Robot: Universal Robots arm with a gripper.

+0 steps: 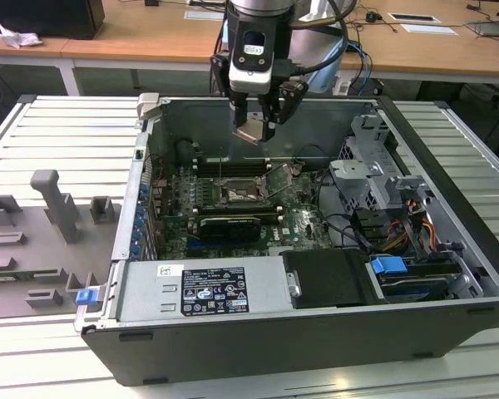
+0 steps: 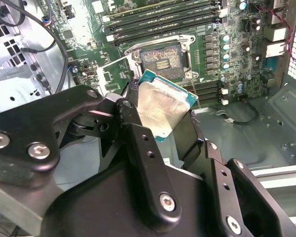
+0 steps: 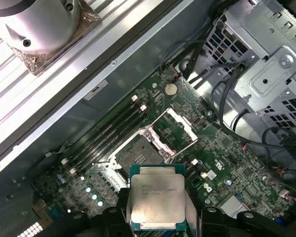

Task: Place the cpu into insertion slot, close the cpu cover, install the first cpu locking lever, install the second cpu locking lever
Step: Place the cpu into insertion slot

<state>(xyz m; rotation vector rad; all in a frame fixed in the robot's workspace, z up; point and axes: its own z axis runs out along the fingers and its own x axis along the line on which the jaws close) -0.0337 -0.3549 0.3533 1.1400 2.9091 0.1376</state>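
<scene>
My gripper hangs over the open computer case, shut on the cpu, a small square chip with a pale metal face. In both wrist views the cpu sits between the black fingers, held by its edges above the board. Below it lies the insertion slot, its dark pin field bare. The cpu cover stands swung open beside the socket. The chip is well above the slot and does not touch it.
Long black memory slots run behind the socket, and more of them lie in front of it. A power supply and a drive cage with cables crowd the case. A grey fixture tray sits on the exterior view's left.
</scene>
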